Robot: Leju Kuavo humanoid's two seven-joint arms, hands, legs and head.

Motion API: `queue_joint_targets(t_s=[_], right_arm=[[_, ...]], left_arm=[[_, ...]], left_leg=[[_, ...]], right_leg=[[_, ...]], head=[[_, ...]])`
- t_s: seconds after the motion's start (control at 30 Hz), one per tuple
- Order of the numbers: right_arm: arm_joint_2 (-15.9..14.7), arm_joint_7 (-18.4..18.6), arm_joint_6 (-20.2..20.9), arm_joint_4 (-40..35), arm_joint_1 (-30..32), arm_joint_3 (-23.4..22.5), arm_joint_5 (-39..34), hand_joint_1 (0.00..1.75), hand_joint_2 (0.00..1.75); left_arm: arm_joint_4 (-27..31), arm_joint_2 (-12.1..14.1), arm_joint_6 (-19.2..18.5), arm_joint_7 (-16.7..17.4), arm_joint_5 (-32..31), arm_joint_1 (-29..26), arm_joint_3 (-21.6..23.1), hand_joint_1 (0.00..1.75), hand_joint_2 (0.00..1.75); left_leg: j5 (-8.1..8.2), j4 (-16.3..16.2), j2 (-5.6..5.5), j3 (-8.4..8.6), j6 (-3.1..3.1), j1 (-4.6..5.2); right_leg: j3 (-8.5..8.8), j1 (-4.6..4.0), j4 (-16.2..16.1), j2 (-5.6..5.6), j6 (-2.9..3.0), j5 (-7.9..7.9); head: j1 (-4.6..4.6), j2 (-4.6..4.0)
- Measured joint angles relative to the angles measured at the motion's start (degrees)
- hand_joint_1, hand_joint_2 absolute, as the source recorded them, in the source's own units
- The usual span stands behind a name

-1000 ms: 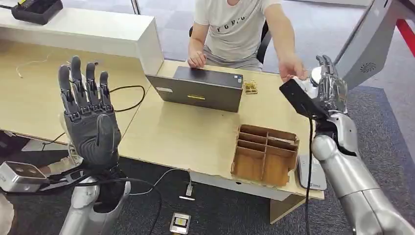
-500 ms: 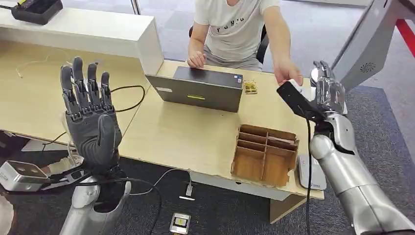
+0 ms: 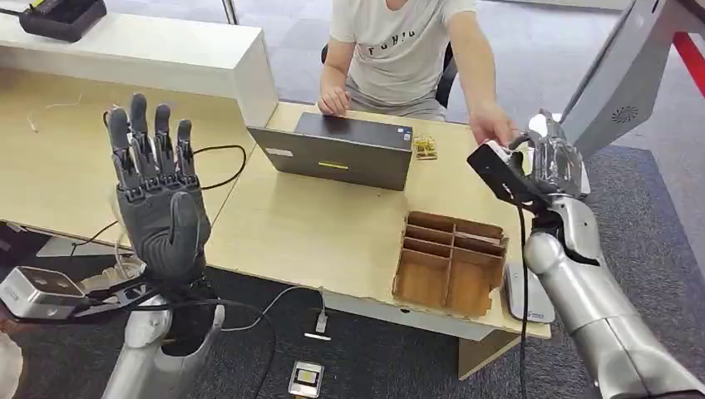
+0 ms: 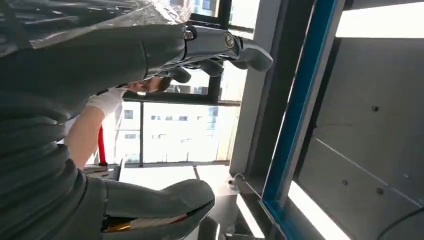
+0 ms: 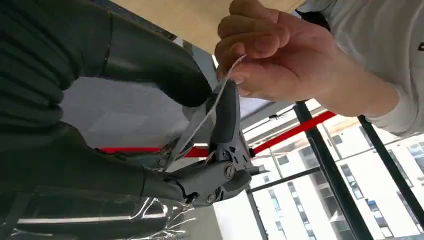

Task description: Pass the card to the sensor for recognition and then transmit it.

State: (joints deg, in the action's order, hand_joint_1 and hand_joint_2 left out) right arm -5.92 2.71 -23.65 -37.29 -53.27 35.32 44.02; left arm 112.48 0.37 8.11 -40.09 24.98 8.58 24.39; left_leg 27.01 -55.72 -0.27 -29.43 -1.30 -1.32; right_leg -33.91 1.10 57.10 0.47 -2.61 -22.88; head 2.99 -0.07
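Card point(image 5: 205, 117) sits edge-on between your right hand's point(image 3: 555, 158) thumb and fingers while the person's hand point(image 5: 277, 55) pinches its end; grip firmly before withdrawing. Left hand point(image 3: 158, 199) is spread, holding nothing.

a grey laptop point(image 3: 337, 150) and a wooden divided tray point(image 3: 450, 263) sit on the table point(image 3: 308, 229).

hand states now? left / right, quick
Left hand: open, raised, fingers apart, holding nothing.
Right hand: holding the card between thumb and fingers; a person's hand grips its other end.
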Motion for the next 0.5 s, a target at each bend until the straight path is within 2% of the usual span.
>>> queue_joint_targets(t_s=[0.5], right_arm=[[-0.2,-1.7,0.4,-0.6,0.8,-0.2,1.2,1.75,1.75]], left_arm=[[-1.2,-1.4,-0.2,0.0,-0.5,0.8,-0.3,0.0,1.75]], left_leg=[[0.0,0.0,0.0,0.01,0.0,0.0]], right_leg=[[0.0,0.0,0.0,0.01,0.0,0.0]], head=[[0.02,0.0]])
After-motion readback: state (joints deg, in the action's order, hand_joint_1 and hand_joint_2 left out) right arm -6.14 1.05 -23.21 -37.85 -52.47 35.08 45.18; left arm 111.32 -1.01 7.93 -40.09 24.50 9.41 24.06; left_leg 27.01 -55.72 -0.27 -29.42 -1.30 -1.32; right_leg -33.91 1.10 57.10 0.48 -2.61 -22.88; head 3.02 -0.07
